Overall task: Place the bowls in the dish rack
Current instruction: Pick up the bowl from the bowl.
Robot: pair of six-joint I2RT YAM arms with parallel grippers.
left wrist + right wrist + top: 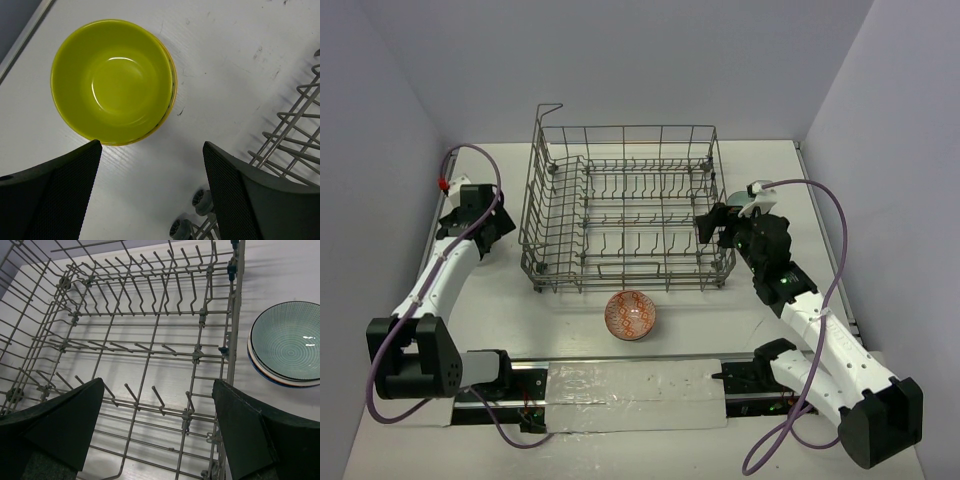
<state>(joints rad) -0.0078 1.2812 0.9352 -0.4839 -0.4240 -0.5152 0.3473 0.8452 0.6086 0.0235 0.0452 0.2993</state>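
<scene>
Robot lab test cell: bare white counter (520, 330) boxed in by plain pale walls (380, 120), my left arm (445, 270) and right arm (810, 320) bolted to a black rail (525, 375), purple cables (818, 186) trailing loose.

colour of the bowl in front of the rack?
White with a red-orange looping pattern; the bowl shows best in the top external view.
</scene>
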